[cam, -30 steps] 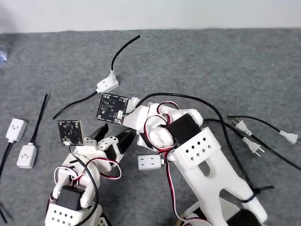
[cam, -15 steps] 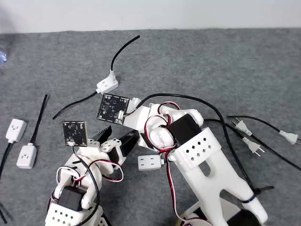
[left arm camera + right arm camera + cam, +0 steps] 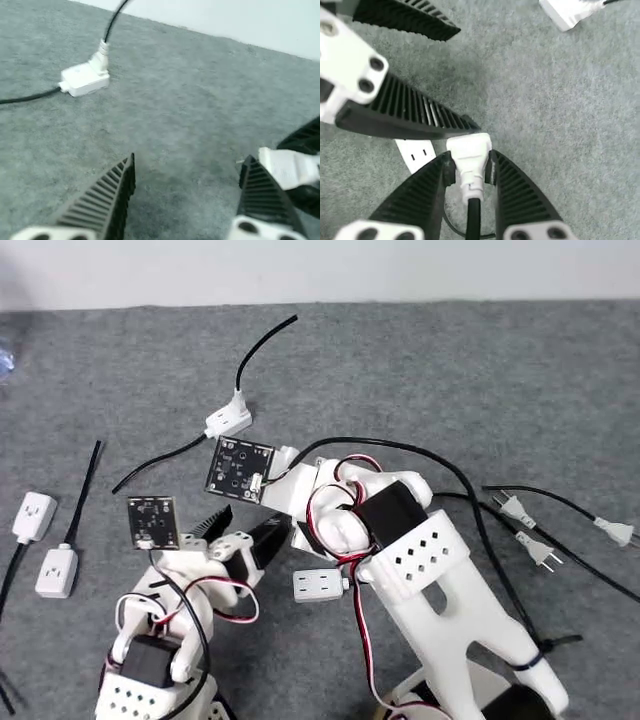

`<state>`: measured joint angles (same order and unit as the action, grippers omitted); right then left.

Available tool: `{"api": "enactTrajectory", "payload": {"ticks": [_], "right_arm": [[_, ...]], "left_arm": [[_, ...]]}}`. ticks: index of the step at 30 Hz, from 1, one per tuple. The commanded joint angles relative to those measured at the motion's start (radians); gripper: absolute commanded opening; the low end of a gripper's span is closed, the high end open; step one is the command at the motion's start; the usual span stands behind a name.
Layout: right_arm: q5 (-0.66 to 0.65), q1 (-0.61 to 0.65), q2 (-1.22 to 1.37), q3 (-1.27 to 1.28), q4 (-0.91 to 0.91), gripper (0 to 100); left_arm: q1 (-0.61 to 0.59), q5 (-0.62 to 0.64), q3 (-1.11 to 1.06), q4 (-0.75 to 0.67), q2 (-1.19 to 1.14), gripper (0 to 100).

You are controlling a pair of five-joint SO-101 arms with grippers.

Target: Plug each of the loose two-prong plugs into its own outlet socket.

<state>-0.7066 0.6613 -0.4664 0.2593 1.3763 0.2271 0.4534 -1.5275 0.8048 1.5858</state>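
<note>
The right gripper (image 3: 470,159) pinches a white plug (image 3: 468,149) (its cable (image 3: 473,220) trails behind), just beside one finger of the left gripper (image 3: 190,161), which is spread wide.

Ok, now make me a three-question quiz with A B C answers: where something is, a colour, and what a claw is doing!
1. Where is the plugged-in socket? A) lying on the mat B) on top of an arm C) hanging in the air
2. What colour is the mat? A) grey B) red C) green
3. What is the right claw doing? A) open and empty B) shut on a white plug C) holding a socket
Answers: A, it lies flat on the mat; A, the mat looks grey all over; B, it squeezes the plug's sides.
</note>
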Motion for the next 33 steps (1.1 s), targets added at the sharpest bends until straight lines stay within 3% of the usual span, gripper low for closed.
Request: {"api": "enactTrajectory", "payload": {"ticks": [1,10,14,18,21,25,33], "right_arm": [[-0.018,-0.022,-0.022,-0.074,-0.013,0.9],[-0.029,-0.018,-0.021,-0.138,0.099,0.9],[-0.031,0.048,0.010,-0.203,0.168,0.9],[-0.031,0.116,0.191,-0.290,0.260,0.9],[-0.041,0.117,0.363,-0.370,0.334,0.9],[-0.123,0.087,0.530,-0.459,0.414,0.9],[-0.181,0.053,0.639,-0.465,0.409,0.9]], "left_arm": [[-0.118,-0.003,0.084,0.048,-0.003,33],[-0.302,-0.017,0.084,0.172,-0.003,33],[-0.454,-0.144,-0.008,0.107,-0.003,33],[-0.562,-0.304,-0.165,0.000,-0.003,32],[-0.652,-0.384,-0.153,0.014,-0.003,32],[-0.740,-0.407,-0.148,0.032,-0.003,32],[-0.833,-0.448,-0.147,0.032,-0.003,32]]}}
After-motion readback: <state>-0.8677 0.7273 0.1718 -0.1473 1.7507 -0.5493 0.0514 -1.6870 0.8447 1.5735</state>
